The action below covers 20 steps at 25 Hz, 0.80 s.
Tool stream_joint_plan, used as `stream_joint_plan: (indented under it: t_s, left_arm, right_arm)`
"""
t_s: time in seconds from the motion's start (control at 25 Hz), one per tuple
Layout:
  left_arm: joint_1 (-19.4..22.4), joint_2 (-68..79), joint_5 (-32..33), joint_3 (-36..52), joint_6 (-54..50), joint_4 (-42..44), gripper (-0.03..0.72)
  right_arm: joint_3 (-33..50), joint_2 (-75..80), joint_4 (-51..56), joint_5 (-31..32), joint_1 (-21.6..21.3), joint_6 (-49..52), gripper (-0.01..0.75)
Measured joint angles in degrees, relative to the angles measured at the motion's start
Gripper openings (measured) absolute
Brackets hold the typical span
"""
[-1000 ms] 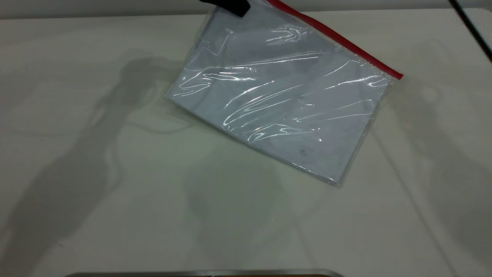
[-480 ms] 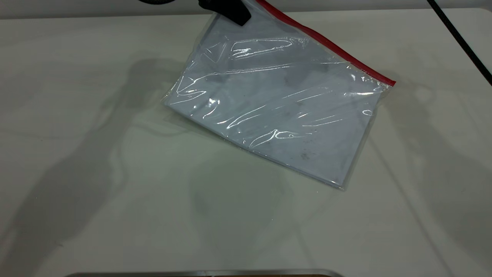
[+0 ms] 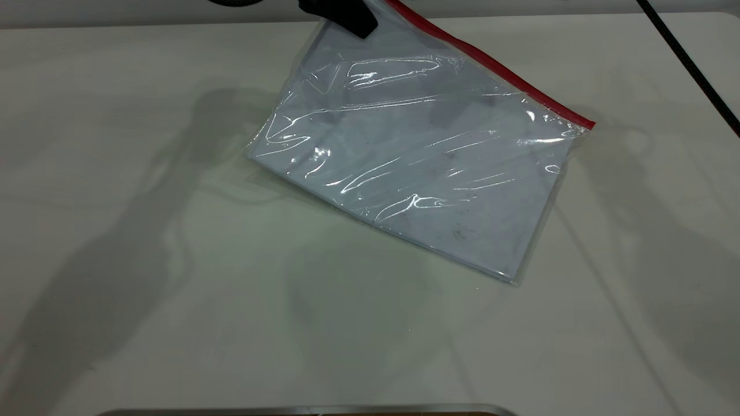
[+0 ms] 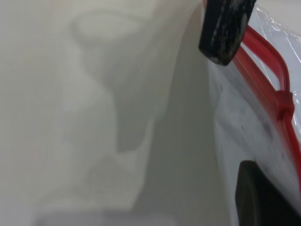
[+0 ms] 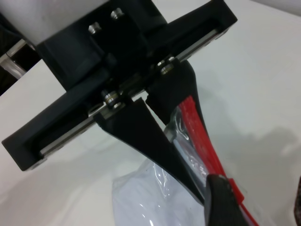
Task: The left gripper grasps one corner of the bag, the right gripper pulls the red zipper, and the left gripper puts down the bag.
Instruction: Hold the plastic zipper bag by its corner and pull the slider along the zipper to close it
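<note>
The left tool [image 3: 341, 14] pinches the bag [image 3: 416, 156] at its raised corner [image 3: 370, 8], the low edge resting on the table [image 3: 115, 231]. The right tool [image 5: 181, 141], out of the exterior view, is open beside the red zipper [image 3: 491, 63].

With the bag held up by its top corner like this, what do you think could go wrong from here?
1. The left gripper holds only the corner of the glossy bag; a pull along the red zipper could slip it free.
2. The right gripper is open near the red zipper close to the left gripper, so the two may collide.
3. The bag's lower edge seems to rest on the table and could drag or crumple.
</note>
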Motion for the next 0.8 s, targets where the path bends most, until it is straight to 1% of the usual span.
stream_joint_plan:
  t_s: [0.4, 0.52, 0.6, 0.68, 0.8]
  left_arm:
    - [-0.89, 0.0, 0.0, 0.0, 0.13, -0.58, 0.053]
    - [-1.0, 0.0, 0.0, 0.0, 0.13, -0.48, 0.053]
    - [-0.99, -0.05, 0.0, 0.0, 0.13, -0.48, 0.053]
    - [-0.99, -0.05, 0.0, 0.0, 0.13, -0.48, 0.053]
    - [-0.99, -0.05, 0.0, 0.0, 0.13, -0.38, 0.053]
  right_arm:
    - [0.0, 1.58, 0.11, 0.58, 0.0, -0.26, 0.414]
    - [0.0, 1.58, 0.27, 0.69, 0.0, -0.26, 0.395]
    - [0.0, 1.58, 0.56, 0.86, 0.0, -0.26, 0.358]
    - [0.0, 1.58, 0.73, 1.27, 0.0, -0.74, 0.298]
    - [0.0, 1.58, 0.79, 2.2, 0.0, -1.45, 0.158]
